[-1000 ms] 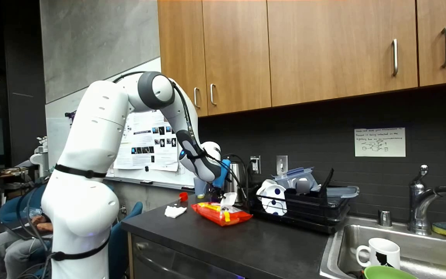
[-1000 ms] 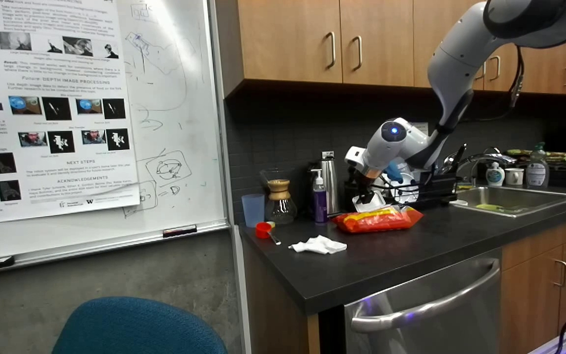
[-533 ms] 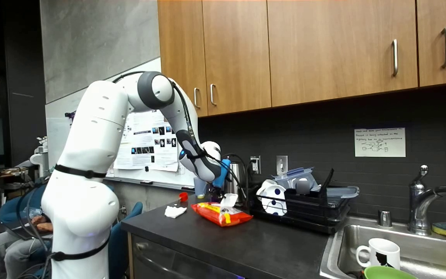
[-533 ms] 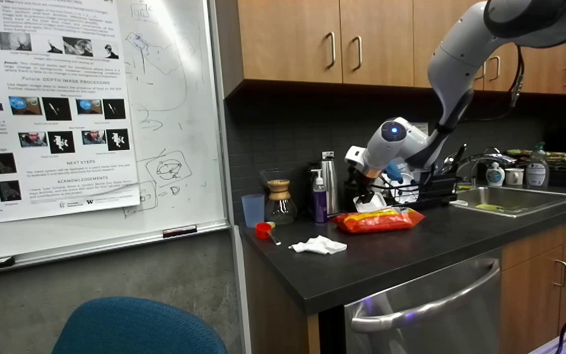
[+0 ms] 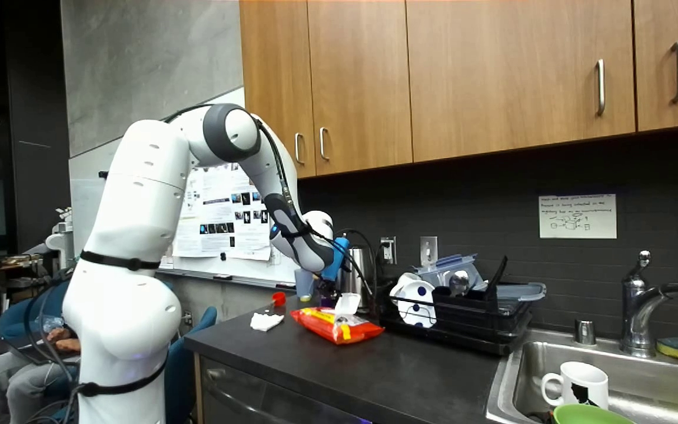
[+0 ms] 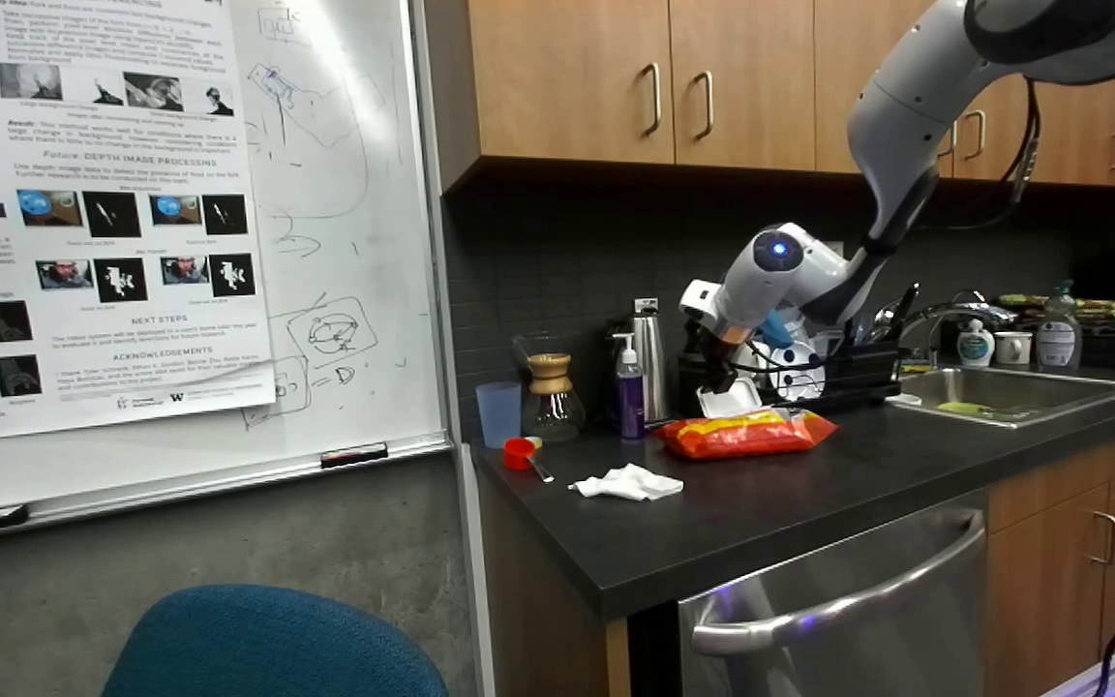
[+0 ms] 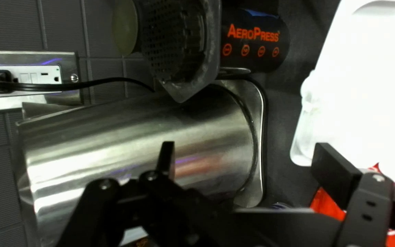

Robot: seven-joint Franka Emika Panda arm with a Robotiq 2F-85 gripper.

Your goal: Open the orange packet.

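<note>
The orange packet (image 5: 330,327) lies flat on the dark counter; it also shows in an exterior view (image 6: 746,434). A white lid flap (image 5: 348,303) stands raised on it, also seen in an exterior view (image 6: 730,399). In the wrist view the flap (image 7: 372,85) fills the upper right, and part of the packet (image 7: 324,206) shows below it. My gripper (image 7: 250,159) is open with nothing between its fingers; the right finger overlaps the flap's edge in the picture. In an exterior view the gripper (image 6: 709,373) is just above and behind the flap. Contact cannot be told.
A steel canister (image 7: 142,144) stands close behind the gripper, with a black AeroPress (image 7: 252,41) beside it. A purple pump bottle (image 6: 631,392), red scoop (image 6: 519,453) and white tissue (image 6: 627,482) are near the counter's end. A black dish rack (image 5: 462,321) is beside the packet.
The arm has shifted slightly back and up, and the gripper has lifted a little from the flap. The flap stands slightly more in the open. The packet has barely moved.
</note>
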